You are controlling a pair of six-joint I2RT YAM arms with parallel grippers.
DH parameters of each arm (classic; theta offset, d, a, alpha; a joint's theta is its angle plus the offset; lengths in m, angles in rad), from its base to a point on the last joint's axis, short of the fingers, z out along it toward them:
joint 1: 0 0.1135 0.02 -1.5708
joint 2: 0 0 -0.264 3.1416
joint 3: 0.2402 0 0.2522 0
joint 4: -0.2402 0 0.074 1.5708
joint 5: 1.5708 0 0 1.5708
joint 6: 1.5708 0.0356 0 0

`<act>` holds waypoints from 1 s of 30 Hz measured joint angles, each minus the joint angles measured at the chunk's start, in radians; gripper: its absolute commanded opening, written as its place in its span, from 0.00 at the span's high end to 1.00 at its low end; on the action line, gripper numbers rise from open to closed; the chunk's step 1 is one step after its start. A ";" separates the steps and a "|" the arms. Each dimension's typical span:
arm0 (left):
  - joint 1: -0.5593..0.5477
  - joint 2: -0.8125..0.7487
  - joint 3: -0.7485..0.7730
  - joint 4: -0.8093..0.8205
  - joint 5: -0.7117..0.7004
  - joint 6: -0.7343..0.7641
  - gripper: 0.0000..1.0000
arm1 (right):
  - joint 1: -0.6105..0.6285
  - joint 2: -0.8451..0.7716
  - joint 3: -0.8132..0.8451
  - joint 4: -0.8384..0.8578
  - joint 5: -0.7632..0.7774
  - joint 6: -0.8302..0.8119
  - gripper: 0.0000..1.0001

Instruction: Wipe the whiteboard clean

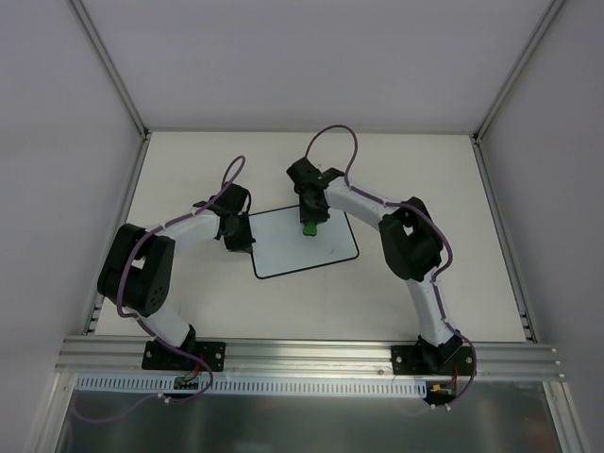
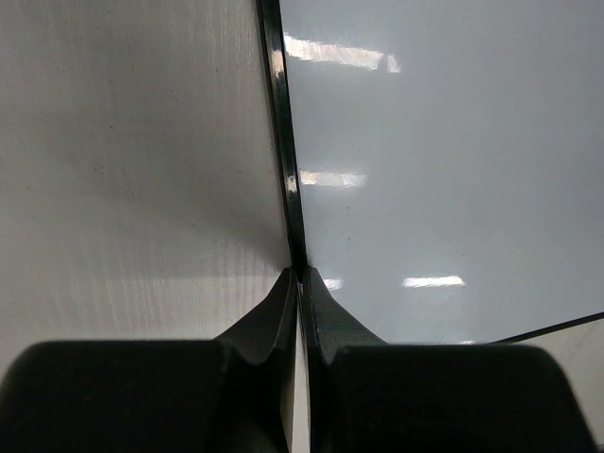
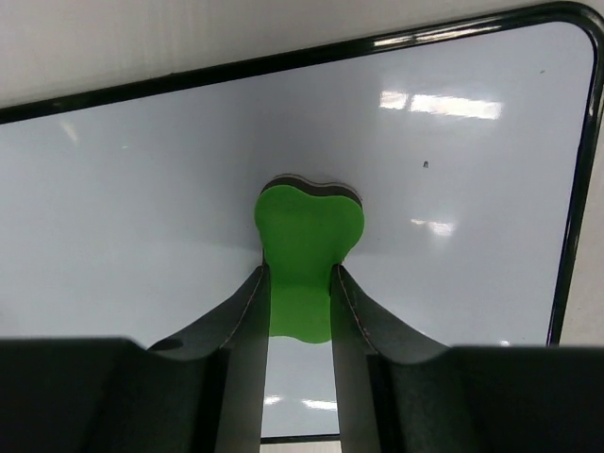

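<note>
The whiteboard (image 1: 302, 250) lies flat at the table's middle, white with a thin black rim, no handwriting visible. My right gripper (image 1: 310, 223) is shut on the green eraser (image 1: 309, 228) and holds it against the board near its far edge. In the right wrist view the eraser (image 3: 307, 236) is squeezed between the fingers (image 3: 247, 311) on the board (image 3: 142, 208). A tiny dark speck (image 3: 426, 165) sits on the board to its right. My left gripper (image 1: 236, 236) is shut on the board's left rim (image 2: 283, 160); its fingertips (image 2: 283, 293) pinch the edge.
The table (image 1: 189, 170) is pale, bordered by metal rails (image 1: 302, 354) at the near edge and white walls on three sides. The board's right rim (image 3: 576, 189) and rounded corner show in the right wrist view.
</note>
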 measured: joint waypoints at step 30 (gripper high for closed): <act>0.000 -0.005 -0.009 0.014 -0.003 -0.054 1.00 | 0.072 -0.234 -0.364 0.108 -0.051 -0.078 1.00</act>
